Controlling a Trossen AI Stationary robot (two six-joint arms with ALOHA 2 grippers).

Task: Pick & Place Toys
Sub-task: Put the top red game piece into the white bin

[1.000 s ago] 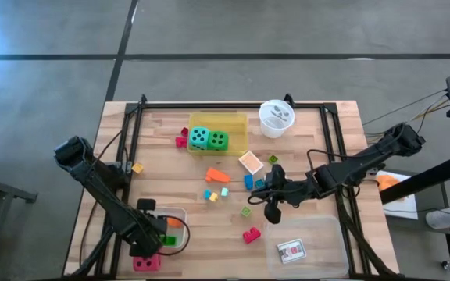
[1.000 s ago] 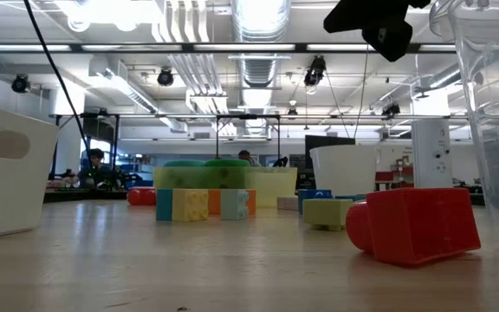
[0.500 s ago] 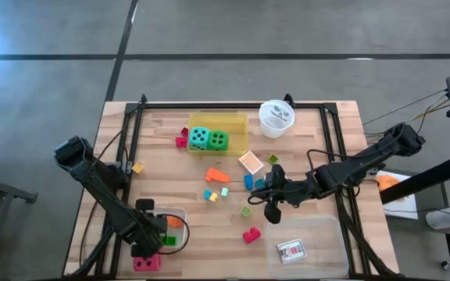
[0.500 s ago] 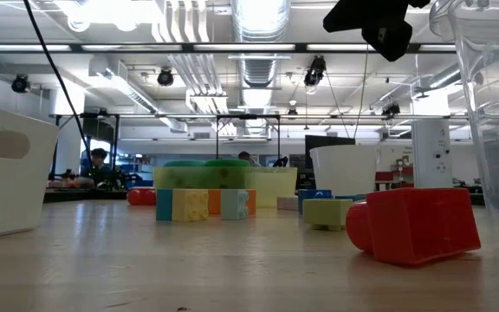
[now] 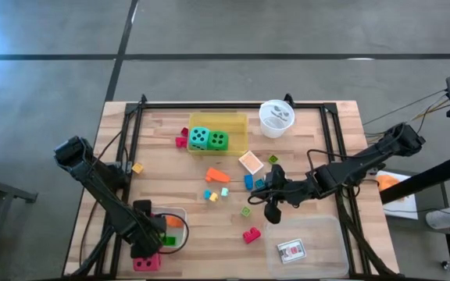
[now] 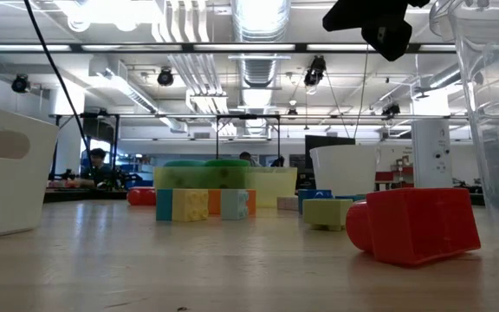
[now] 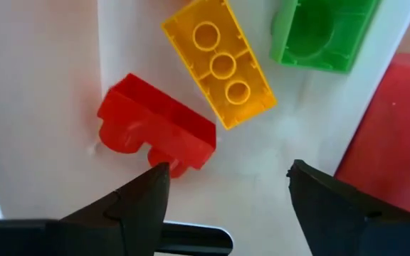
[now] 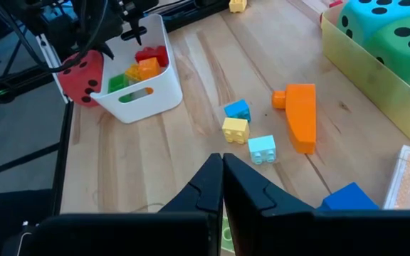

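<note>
The left pincer [image 7: 223, 188] hung over the white tray [image 5: 180, 212] near the front left corner of the surface [image 5: 311, 140], its fingers [image 7: 144, 199] apart and holding nothing. Below it in the tray lay a red block [image 7: 155, 135], a yellow block [image 7: 219, 60] and a green block [image 7: 326, 32], with the red die [image 5: 147, 262] just outside the tray at the front edge. The right pincer [image 8: 223, 174] hovered above the middle of the surface toward its right side, fingers pressed together and empty. Loose blocks lay scattered near the centre: an orange one [image 5: 217, 175], a blue one [image 8: 238, 109], a yellow one [image 8: 235, 129] and a pale blue one [image 8: 263, 148]. The teal die [image 5: 199, 139] and green die [image 5: 218, 140] sat side by side in the yellow tray [image 5: 239, 121] near the back edge. A playing card [image 5: 291, 250] lay in the clear tray [image 5: 326, 230] at the front right corner, and another red block [image 5: 251, 235] lay just beside that tray.
</note>
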